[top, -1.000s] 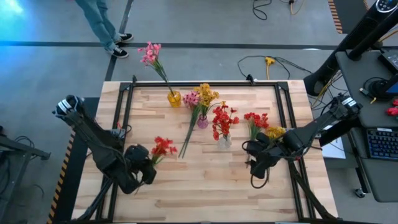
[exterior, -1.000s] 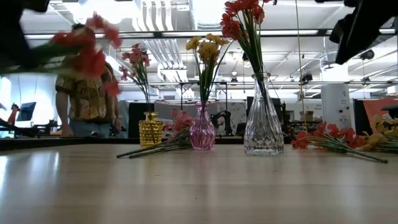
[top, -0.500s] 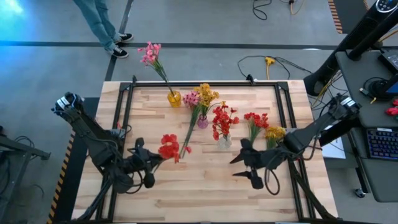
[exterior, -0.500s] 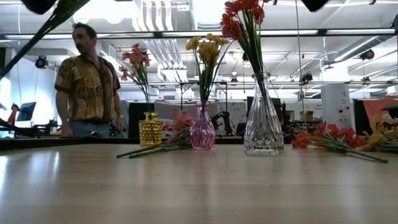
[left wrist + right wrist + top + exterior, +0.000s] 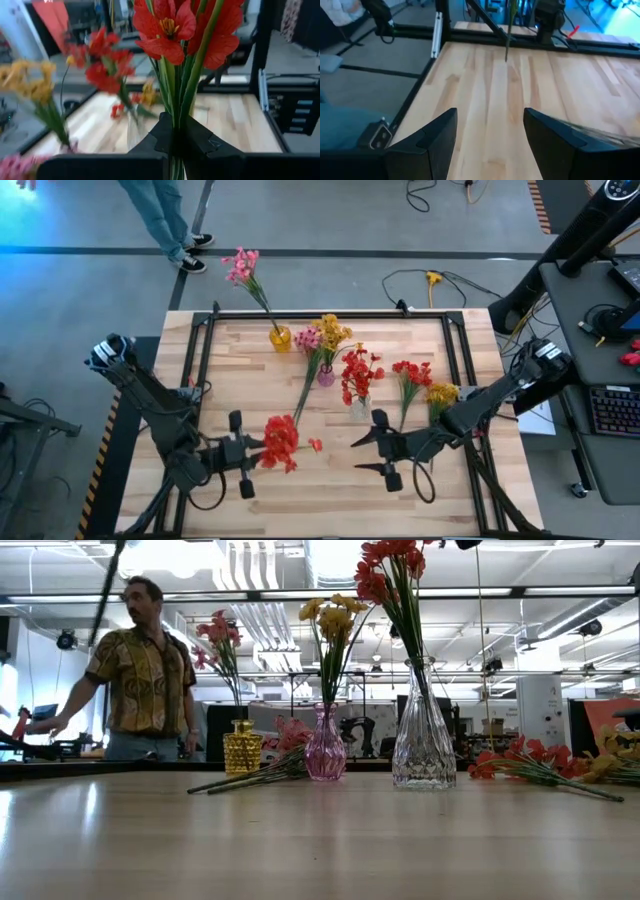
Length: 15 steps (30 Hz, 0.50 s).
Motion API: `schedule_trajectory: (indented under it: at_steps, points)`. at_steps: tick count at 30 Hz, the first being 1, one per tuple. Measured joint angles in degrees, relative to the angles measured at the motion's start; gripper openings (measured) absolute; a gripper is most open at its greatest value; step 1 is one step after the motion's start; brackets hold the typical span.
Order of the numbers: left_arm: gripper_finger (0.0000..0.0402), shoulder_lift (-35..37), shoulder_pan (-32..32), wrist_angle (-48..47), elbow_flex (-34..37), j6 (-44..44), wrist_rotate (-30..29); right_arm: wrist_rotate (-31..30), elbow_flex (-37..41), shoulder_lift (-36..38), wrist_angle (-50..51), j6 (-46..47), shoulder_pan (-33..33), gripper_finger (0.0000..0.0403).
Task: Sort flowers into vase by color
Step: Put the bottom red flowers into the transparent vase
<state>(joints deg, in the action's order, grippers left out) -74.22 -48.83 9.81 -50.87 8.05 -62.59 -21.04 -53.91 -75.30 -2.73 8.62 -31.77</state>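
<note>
Wooden table (image 5: 330, 480) seen from above, two dark arms reaching inward. Left gripper (image 5: 243, 452) near the front, jaws clamped together on the green stem of a red flower spray (image 5: 281, 442), blossoms pointing toward the table's middle. Right gripper (image 5: 372, 455) facing it from the other side, just apart, jaws half open and holding nothing. Behind: yellow vase (image 5: 280, 337) with pink flowers, pink vase (image 5: 326, 374) with yellow flowers, clear glass vase (image 5: 360, 408) with red flowers. Loose red and yellow sprays (image 5: 420, 385) lying on the right. Person (image 5: 140, 675) standing beyond the table.
</note>
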Motion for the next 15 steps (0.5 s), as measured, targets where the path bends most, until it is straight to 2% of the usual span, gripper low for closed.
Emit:
schedule_trajectory:
  at_steps: [3, 7, 10, 15]
  points:
    - [0.0003, -2.9, 0.5, 9.0, 0.0, -7.5, 0.9, 0.0, 0.0, -2.2, -3.8, -1.9, 0.0, 0.0221]
    - [0.0003, -6.9, 2.3, 19.9, 0.0, -14.5, 8.0, -0.1, -1.8, -5.2, -5.7, -3.8, 0.0, 0.0221]
    - [0.0003, -9.3, 3.8, 25.4, 0.0, -17.4, 9.4, -0.9, -4.2, -7.4, -5.7, -4.8, 0.0, 0.0221]
    - [0.0003, -12.6, 5.6, 31.7, 0.0, -20.2, 12.9, -6.4, -8.7, -11.6, -3.9, -6.1, -0.2, 0.0221]
